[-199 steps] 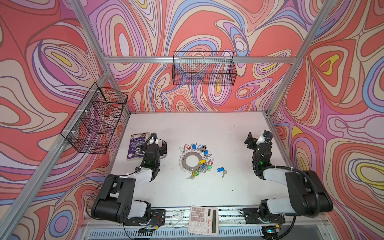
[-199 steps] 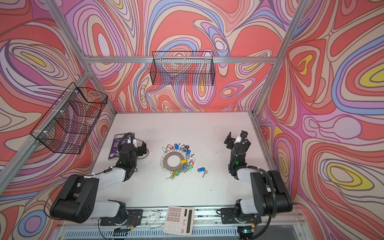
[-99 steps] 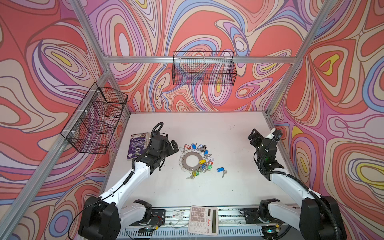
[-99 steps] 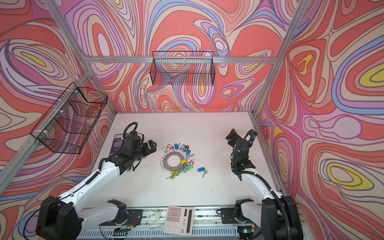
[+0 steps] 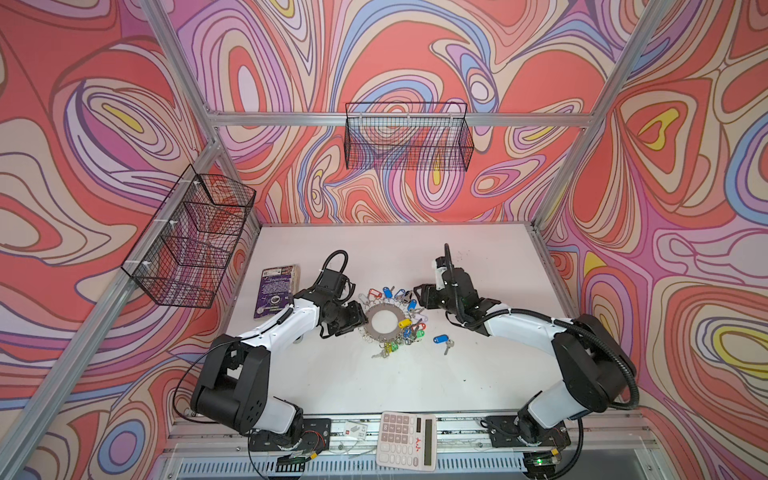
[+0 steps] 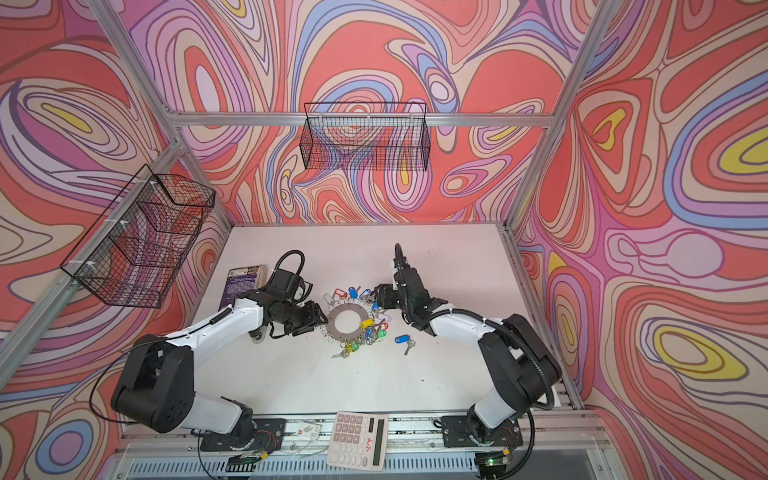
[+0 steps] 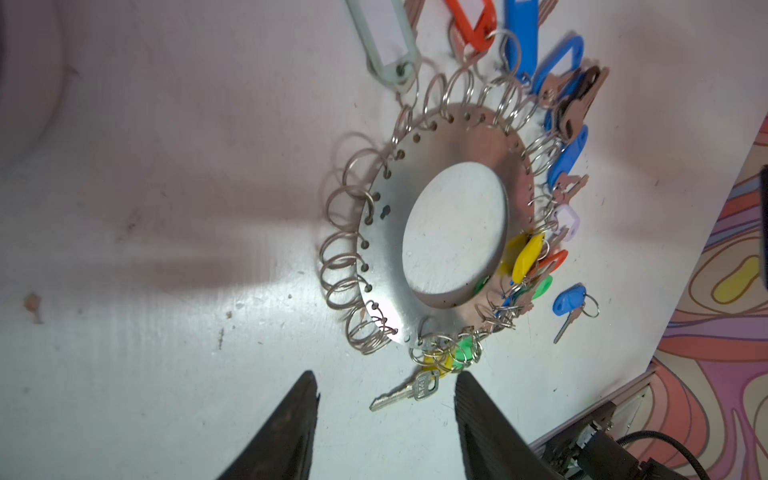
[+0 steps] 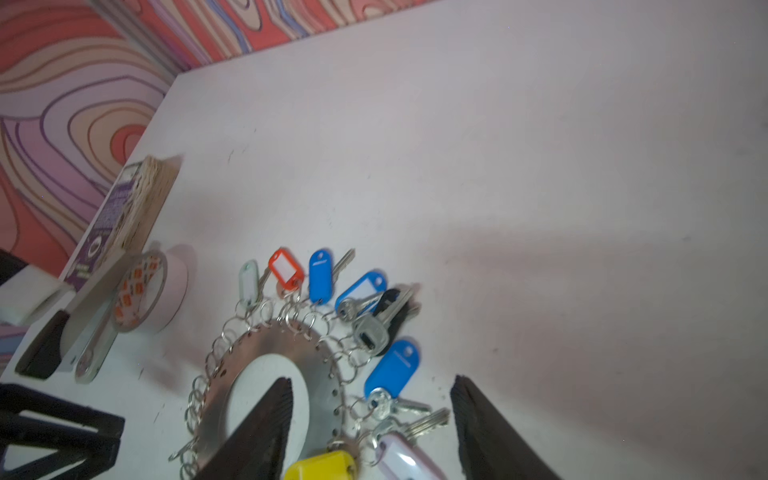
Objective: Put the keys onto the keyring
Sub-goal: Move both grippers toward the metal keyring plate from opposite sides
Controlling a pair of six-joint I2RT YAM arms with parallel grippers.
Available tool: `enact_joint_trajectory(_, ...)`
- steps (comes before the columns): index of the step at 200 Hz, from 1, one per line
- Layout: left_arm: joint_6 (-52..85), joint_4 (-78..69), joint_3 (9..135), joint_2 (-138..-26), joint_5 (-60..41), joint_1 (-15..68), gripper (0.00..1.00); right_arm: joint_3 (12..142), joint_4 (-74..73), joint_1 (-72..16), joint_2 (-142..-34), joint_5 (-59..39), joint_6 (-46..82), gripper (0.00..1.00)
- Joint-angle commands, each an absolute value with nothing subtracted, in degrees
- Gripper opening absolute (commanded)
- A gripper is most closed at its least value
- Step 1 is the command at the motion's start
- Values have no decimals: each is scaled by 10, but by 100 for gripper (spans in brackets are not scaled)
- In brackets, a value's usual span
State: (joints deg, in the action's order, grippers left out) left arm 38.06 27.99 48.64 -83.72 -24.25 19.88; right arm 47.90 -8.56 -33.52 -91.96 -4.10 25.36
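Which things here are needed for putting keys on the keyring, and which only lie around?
Needed: keyring; tagged keys already on it; loose blue-tagged key beside it.
Only lying around: book; tape roll; calculator.

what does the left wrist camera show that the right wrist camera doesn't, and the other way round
Only the left wrist view shows the loose blue-tagged key, lying apart from the keyring, and the green tags hanging at the ring's rim. Only the right wrist view shows the purple book near the edge of the table. Both show the keyring lying flat on the table, with its red tag and yellow tag.
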Motion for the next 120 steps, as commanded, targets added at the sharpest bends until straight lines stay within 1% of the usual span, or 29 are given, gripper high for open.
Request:
enact_joint_trajectory(1,374,258,447,-818,-288,198,54,492,-85,-342,-943,-111,255,61)
enact_joint_trajectory(41,374,227,399,-792,-284,204,51,506,-85,-358,-973,-147,258,58)
enact_joint_trajectory(71,376,198,391,-810,-289,213,50,506,-89,-359,-977,-168,266,58)
enact_joint_trajectory(85,385,179,389,-819,-290,215,48,506,-86,-360,-972,-165,269,58)
enact_joint_trajectory(120,392,156,387,-840,-288,221,48,505,-81,-359,-966,-162,273,58)
